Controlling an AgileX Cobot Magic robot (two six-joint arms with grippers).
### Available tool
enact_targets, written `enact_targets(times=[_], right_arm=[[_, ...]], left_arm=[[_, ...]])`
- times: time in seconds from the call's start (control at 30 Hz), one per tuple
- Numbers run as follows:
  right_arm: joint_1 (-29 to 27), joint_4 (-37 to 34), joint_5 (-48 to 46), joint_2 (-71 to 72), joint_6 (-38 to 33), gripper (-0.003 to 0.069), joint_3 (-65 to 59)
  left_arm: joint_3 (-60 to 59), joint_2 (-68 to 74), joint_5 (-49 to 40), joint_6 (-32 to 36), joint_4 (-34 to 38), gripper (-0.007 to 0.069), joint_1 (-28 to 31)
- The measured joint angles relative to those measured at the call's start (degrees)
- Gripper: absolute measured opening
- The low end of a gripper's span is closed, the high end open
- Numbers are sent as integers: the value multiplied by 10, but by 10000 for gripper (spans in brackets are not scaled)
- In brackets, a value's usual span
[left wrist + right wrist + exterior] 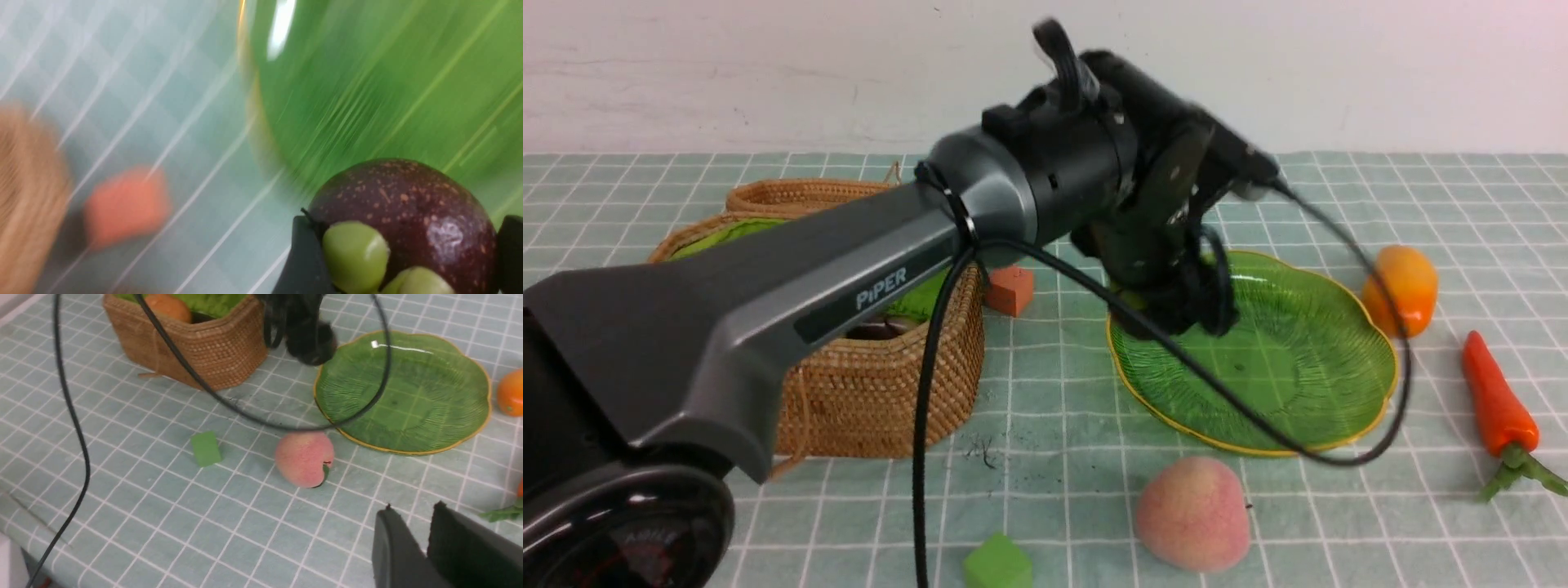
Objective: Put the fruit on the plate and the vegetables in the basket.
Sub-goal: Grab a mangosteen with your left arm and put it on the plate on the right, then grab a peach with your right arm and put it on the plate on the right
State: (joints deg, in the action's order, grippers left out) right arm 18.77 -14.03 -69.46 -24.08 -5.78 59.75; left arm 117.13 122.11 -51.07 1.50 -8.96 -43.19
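My left gripper (1176, 302) is shut on the dark purple mangosteen (408, 204) with its green calyx, and holds it over the left rim of the green glass plate (1307, 367). The plate is bare. The pink peach (1192, 513) lies on the cloth in front of the plate. The orange-yellow mango (1401, 290) lies right of the plate, and the carrot (1499, 404) lies further right. The wicker basket (874, 392) stands at the left with the potato (167, 306) inside. My right gripper (412, 510) is part open and empty, above the cloth near the peach (304, 457).
A salmon cube (1010, 290) sits between basket and plate. A green cube (996, 563) lies at the front. The left arm's black cable (1258, 420) loops over the plate. The left arm's body blocks much of the basket in the front view.
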Motion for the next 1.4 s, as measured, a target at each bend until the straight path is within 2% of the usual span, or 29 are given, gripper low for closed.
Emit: enact_targets(times=[0.1,0.2,0.37,0.57,0.77,0.83,0.97,1.0,1.03,1.07,1.1,1.13,1.2,1.4], right_arm=[[0,0,0,0,5,148,0],[0,0,0,0,8,148,0],[0,-1,0,0,26,148,0],[0,-1,0,0,46,150,0],[0,0,-1,-1,52,150,0],[0,0,-1,-7,54,152,0],[0,0,-28,-53,58,155,0],[0,0,-30,-56,58,155,0],[0,0,-31,-84,58,155,0],[0,0,-31,-88,58,155,0],[0,0,-31,-120,58,155,0],[0,0,-31,-136,58,155,0],[0,0,-31,-182,58,155,0],[0,0,-26,-284,58,157,0]], left_arm=[[22,17,57,3,74,528,0],[24,52,110,19,108,528,0],[23,98,150,29,113,528,0],[22,103,166,30,114,659,0],[22,70,120,30,116,647,0],[22,47,86,30,116,609,0],[22,-59,-28,-6,101,358,0],[22,-65,-33,-9,100,358,0],[23,-107,-73,-29,90,201,0],[23,-112,-73,-31,90,183,0],[23,-151,-110,-43,73,66,0],[23,-168,-129,-47,64,14,0],[16,-219,-178,-60,40,-13,0],[-117,-374,-187,-108,3,-13,0]])
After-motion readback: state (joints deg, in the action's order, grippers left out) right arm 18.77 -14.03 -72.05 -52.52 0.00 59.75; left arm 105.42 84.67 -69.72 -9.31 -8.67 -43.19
